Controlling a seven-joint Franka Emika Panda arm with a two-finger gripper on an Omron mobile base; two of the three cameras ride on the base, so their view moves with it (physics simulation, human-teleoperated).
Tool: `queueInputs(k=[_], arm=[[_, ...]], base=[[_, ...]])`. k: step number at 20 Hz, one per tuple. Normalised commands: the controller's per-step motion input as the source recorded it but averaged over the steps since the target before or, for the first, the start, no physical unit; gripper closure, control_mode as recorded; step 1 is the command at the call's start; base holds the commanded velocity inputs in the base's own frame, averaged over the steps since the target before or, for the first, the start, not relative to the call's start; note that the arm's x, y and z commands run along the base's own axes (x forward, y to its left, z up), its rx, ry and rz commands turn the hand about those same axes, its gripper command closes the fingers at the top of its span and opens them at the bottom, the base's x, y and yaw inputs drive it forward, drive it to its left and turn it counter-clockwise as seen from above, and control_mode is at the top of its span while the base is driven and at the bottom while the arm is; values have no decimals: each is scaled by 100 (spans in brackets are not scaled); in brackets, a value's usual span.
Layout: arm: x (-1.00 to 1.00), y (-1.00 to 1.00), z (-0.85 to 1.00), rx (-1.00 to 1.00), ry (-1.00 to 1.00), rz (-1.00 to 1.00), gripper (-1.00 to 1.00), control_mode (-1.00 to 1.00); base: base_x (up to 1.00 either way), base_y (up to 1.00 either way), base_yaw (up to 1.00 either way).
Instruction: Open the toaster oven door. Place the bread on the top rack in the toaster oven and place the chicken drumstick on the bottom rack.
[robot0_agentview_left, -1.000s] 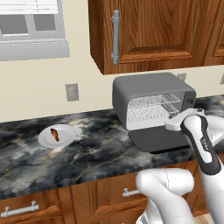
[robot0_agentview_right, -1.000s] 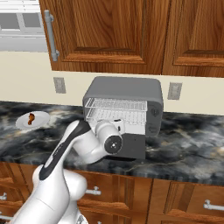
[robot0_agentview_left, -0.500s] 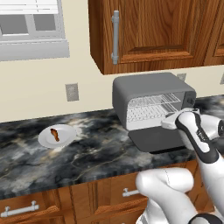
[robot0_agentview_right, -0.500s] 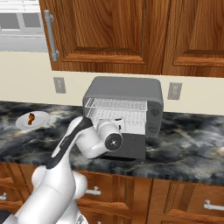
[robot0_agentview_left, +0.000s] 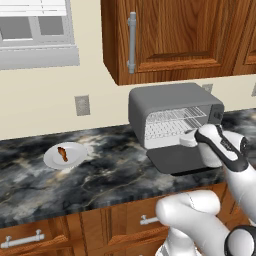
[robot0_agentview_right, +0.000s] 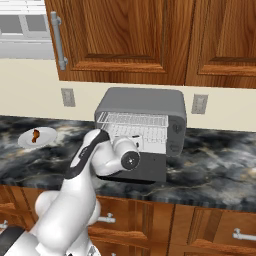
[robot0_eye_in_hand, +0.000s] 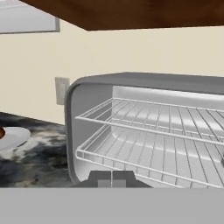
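On the dark marbled counter (robot0_agentview_left: 100, 175) the toaster oven (robot0_agentview_left: 170, 102) is seen with its door (robot0_agentview_left: 177, 159) folded down flat, both the top rack (robot0_eye_in_hand: 153, 116) and bottom rack (robot0_eye_in_hand: 144, 153) bare, while the chicken drumstick (robot0_agentview_left: 62, 153) is left on a white plate (robot0_agentview_left: 75, 159) well apart, and the tool (robot0_eye_in_hand: 112, 178), closed on nothing, is held before the opening.

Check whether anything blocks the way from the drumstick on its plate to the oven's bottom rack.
Nothing visible does. The door lies folded down flat, leaving the oven open. The bottom rack is bare, and the counter between the drumstick on its plate and the oven holds nothing. The shut gripper sits at the oven mouth.
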Motion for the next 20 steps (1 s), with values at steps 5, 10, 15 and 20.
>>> queueInputs(k=[5,10,15,20], arm=[[29,0,-10,2,0,-1,100,-100],[31,0,-8,1,0,-1,100,-100],[33,0,-13,0,0,-1,100,-100],[25,0,-15,0,0,-2,100,-100]], base=[[0,0,0],[0,0,0],[0,0,0],[0,0,0]])
